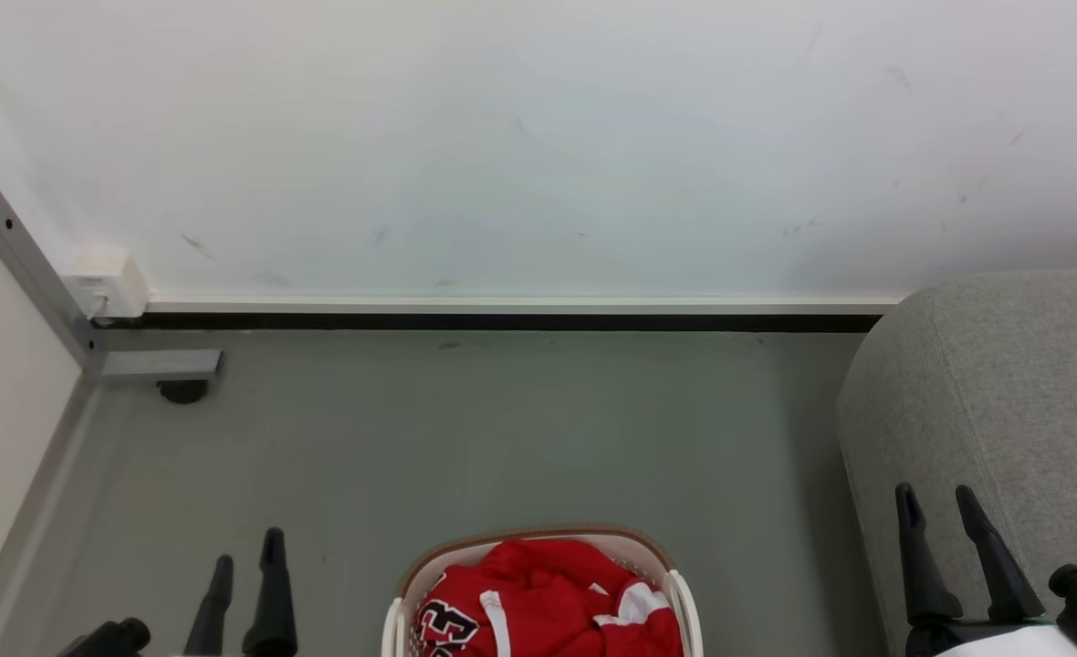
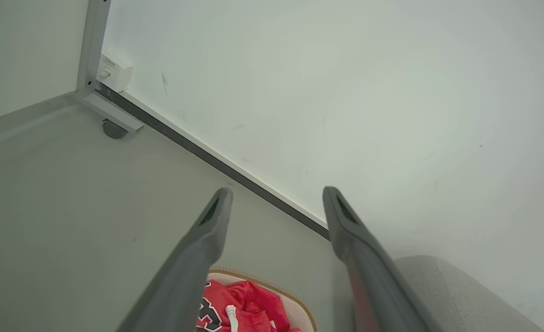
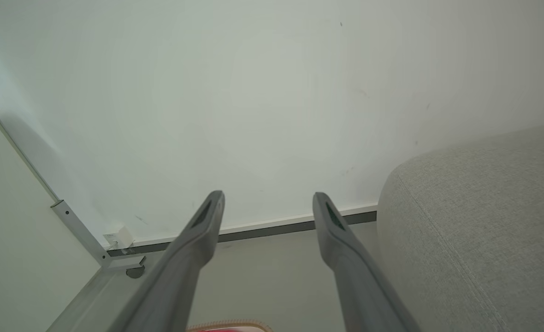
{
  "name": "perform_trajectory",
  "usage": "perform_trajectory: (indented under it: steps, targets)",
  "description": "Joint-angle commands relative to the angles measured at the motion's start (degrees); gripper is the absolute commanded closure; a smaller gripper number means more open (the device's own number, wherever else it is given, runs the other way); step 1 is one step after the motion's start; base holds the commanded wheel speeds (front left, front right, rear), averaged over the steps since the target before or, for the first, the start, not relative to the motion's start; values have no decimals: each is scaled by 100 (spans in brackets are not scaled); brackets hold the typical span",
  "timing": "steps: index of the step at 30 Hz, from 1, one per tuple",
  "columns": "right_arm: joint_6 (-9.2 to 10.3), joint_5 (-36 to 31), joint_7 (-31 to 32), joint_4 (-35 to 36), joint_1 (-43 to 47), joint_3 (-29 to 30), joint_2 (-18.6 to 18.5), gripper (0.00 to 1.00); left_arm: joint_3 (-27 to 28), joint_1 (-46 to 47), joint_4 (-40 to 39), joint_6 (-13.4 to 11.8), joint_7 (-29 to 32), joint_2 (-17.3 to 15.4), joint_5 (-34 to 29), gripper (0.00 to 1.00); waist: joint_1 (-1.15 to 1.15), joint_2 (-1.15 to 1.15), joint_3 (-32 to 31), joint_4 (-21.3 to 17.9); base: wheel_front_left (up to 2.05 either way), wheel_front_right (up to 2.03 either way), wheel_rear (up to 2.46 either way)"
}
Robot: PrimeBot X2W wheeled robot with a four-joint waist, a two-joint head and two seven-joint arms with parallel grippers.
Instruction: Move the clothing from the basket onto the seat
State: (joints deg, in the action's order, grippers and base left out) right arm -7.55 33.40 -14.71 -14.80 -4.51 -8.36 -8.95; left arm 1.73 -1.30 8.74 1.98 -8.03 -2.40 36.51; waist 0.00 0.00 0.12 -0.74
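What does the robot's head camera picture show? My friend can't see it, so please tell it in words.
A white basket holding red clothing sits on the grey floor at the bottom middle, with a big grey seat at the right. The open left gripper and the open right gripper point up from the bottom corners, holding nothing.

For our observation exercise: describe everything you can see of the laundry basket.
The basket is oval, of white plastic with a brown ribbed rim, upright on the grey floor between the left gripper and right gripper, touching neither. The head view's edge cuts off its near part. Red clothing with white trim fills it.
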Motion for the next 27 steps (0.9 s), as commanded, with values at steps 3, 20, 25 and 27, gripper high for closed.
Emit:
perform_trajectory:
  steps: [3, 20, 25, 27]
  targets:
    - [7, -433, -29, 7, -5, 83, 34, 0, -3, -37, -28, 31, -86, -51, -322, 0, 0, 0, 0, -7, 0, 0, 0]
    - [8, -1610, -36, -102, 74, 280, 250, 0, -19, -126, 100, 85, -315, -58, -1235, 0, 0, 0, 3, -68, 0, 0, 0]
    - [9, -1870, -38, -137, 94, 337, 297, 0, -51, -149, 146, 101, -378, -60, -1478, 0, 0, 0, -3, -76, 0, 0, 0]
    - [9, -1989, -39, -154, 97, 356, 323, 0, -61, -161, 163, 113, -401, -61, -1587, 0, 0, 0, -6, -78, 0, 0, 0]
